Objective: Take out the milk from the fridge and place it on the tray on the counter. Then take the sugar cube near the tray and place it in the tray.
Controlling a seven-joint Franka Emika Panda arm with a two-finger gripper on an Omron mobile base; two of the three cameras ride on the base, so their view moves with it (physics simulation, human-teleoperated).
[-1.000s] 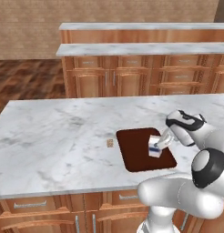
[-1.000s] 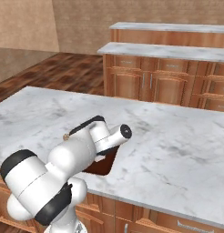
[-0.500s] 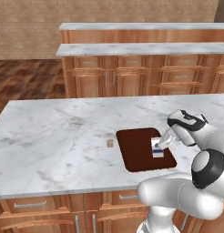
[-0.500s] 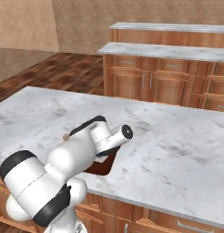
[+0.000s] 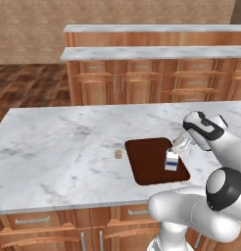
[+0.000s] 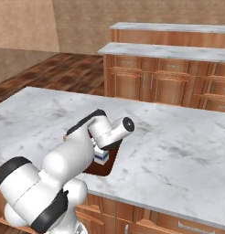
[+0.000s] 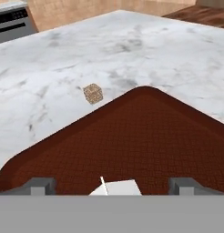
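My gripper [image 7: 111, 185] stands spread wide around the milk [image 5: 171, 160], which sits upright on the tray [image 5: 147, 162] (its near right part), freeing me for the sugar cube [image 5: 118, 154] lying on the counter [image 5: 63, 147] just beside the tray's left edge.

The white arm rose from the base, elbow bent, and reached forward and down, its gripper [image 7: 112, 184] pointed low with both dark fingertips [image 7: 38, 185] spread wide apart, nothing clamped between them.
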